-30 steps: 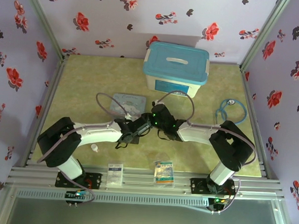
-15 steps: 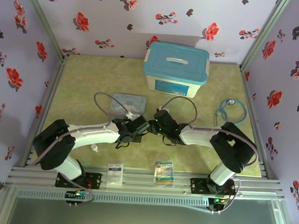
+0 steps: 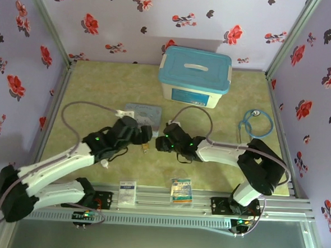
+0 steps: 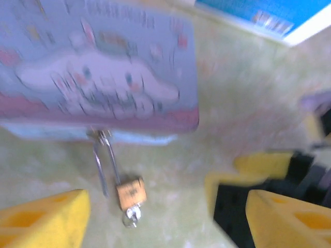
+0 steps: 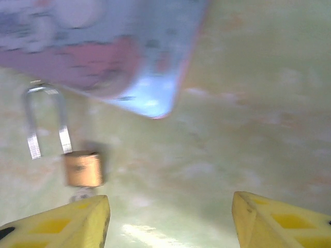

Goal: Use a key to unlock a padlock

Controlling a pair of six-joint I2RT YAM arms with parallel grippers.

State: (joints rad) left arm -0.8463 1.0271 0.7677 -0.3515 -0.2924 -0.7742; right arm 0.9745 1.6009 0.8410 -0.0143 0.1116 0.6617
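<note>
Padlock [image 4: 130, 191] beside tin [image 4: 98, 77] (shackle [image 5: 63, 129] open); left fingers [image 4: 41, 219], right fingers [image 5: 282, 219] spread.

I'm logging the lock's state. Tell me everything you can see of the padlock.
The padlock is tiny, with a brass-coloured body and a thin silver shackle. The shackle looks open: one leg enters the body, the other ends free. It lies flat on the green table, shackle bend at the edge of the cartoon tin. A small silvery piece, likely the key, protrudes from its base.

The padlock [image 5: 83, 168], shackle unlatched, lies beside the tin [image 5: 103, 57], just ahead of the right gripper's [image 5: 170, 209] parted jaws.
</note>
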